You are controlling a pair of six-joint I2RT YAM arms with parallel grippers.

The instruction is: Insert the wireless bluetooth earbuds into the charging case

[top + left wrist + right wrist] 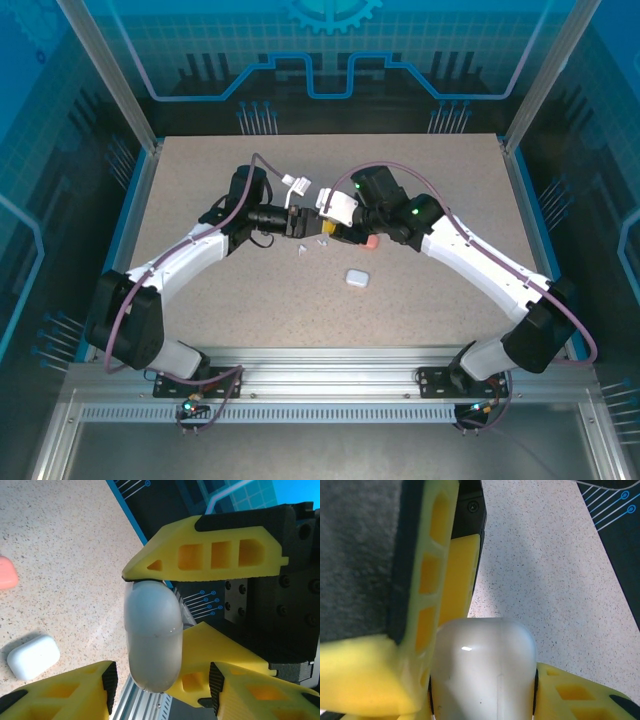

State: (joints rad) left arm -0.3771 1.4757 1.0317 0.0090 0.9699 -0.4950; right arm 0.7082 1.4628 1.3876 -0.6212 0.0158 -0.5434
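A white, pebble-like charging case (pixel 336 204) hangs above the table's middle, closed as far as I can see. My right gripper (pixel 342 222) is shut on it, and in the right wrist view both pads press the sides of the case (pixel 482 670) inside that gripper (pixel 482 702). My left gripper (pixel 160 690) is open, its pads standing apart on either side of the case's (pixel 152 640) lower end. From above, the left gripper (pixel 303 222) faces the right one. Two tiny white earbuds (pixel 303 248) (pixel 322 241) lie on the table just below the grippers.
A second white case (pixel 357 278) (pixel 33 656) lies closed nearer the front. A salmon-pink case (pixel 372 241) (pixel 6 573) sits by the right gripper. The white piece (pixel 293 184) behind the left gripper is part of the arm. Blue rails edge the speckled table (pixel 200 190).
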